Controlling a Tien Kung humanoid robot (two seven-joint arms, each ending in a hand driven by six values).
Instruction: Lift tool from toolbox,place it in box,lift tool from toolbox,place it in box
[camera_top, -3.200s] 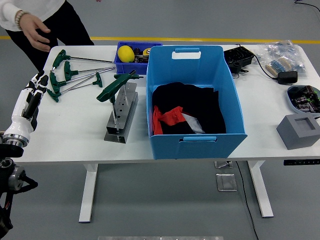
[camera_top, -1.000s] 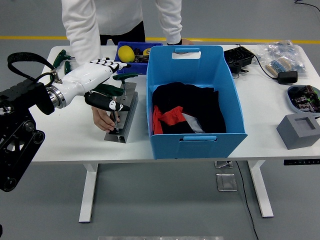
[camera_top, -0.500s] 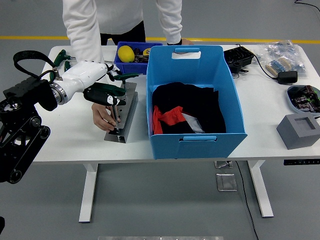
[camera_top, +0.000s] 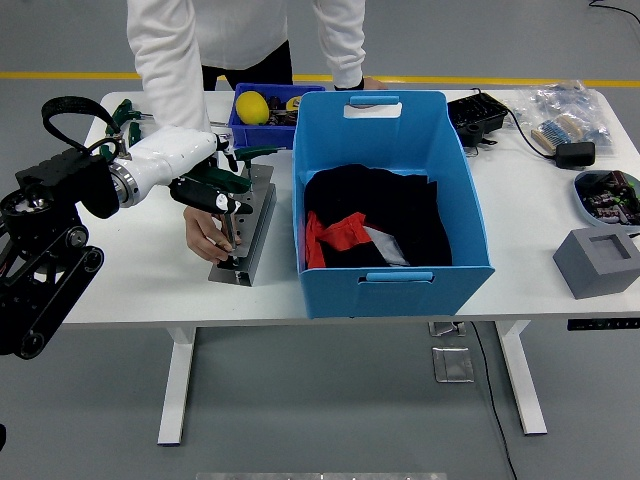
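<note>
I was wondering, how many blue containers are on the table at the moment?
2: a large blue box at the table's centre, and a small blue bin touching its far-left corner, partly hidden behind the large box.

Bright, even overhead light, soft shadows — sharp focus, no glare

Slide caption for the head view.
Robot's left hand grips green-handled T-wrench in grey metal tool stand, while a person's hand steadies the wrench's shaft.

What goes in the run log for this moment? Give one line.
left hand: shut on green-handled tool | tool: in grey rack | person's hand: steadying tool's shaft | blue box: waiting
</note>
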